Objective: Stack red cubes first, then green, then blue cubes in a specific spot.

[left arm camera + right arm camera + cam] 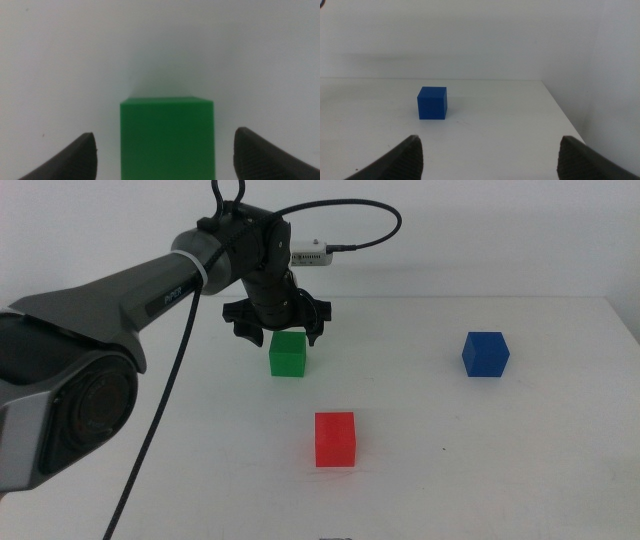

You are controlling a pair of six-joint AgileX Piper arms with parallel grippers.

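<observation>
The left gripper [278, 330] hangs just above the green cube [287, 354], left of centre in the middle view, jaws spread wide to either side of it and touching nothing. The red cube [335, 439] sits alone at lower centre, so the green pick looks to be the step in hand; next the gripper must drop and close squarely. The blue cube [485, 354] waits at right, well apart. The right gripper [487, 160], spread too, idles facing it. The table [500, 470] edge runs close beyond blue; elsewhere there's open room.
</observation>
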